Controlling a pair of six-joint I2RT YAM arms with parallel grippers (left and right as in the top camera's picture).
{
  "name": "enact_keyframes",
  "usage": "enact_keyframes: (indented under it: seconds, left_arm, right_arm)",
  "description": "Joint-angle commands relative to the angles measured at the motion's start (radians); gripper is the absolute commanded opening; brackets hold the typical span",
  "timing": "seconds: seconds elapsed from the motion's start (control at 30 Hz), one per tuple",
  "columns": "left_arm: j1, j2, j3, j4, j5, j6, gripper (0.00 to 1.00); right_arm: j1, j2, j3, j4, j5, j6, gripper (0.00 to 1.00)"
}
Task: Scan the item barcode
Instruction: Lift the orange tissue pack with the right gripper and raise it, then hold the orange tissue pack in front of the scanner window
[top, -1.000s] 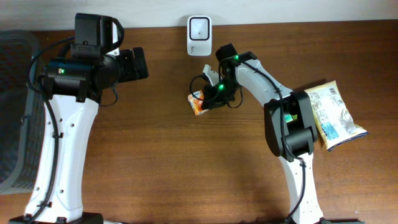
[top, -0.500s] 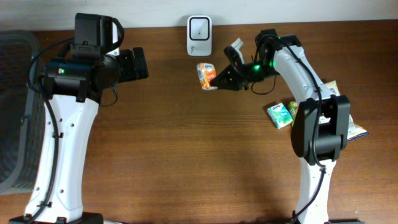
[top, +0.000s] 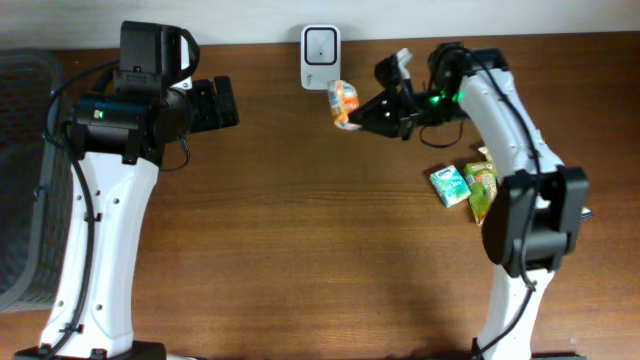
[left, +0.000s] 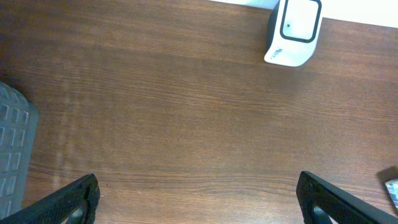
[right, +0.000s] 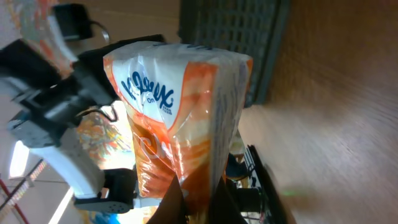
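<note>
While the right gripper (top: 357, 117) pinches it, the pack (right: 180, 106) reads Kleenex.

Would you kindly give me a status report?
Left gripper open, empty. Right gripper shut on orange-and-white plastic tissue pack, near white scanner box. Nothing between them.

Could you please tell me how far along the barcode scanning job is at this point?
Done: the right tool is shut on the orange tissue pack, off the table. In hand: the pack sits just beside the white scanner; whether its barcode faces it I cannot tell. Left: the teal pack and green pack lie on the table, perhaps next; the left tool is open and empty.
</note>
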Motion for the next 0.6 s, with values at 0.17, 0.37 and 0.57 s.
enact_keyframes:
  seconds: [0.17, 0.37, 0.57]
  left_arm:
    - [0.001, -0.012, 0.004, 0.002, -0.007, 0.013, 0.99]
    - [0.001, -0.012, 0.004, 0.002, -0.008, 0.013, 0.99]
    - [0.001, -0.012, 0.004, 0.002, -0.007, 0.013, 0.99]
  right_arm:
    - [-0.119, -0.236, 0.015, -0.003, -0.039, -0.015, 0.04]
    - [-0.148, -0.259, 0.015, -0.002, -0.022, -0.041, 0.04]
    - [-0.070, -0.259, 0.036, 0.174, 0.429, 0.224, 0.04]
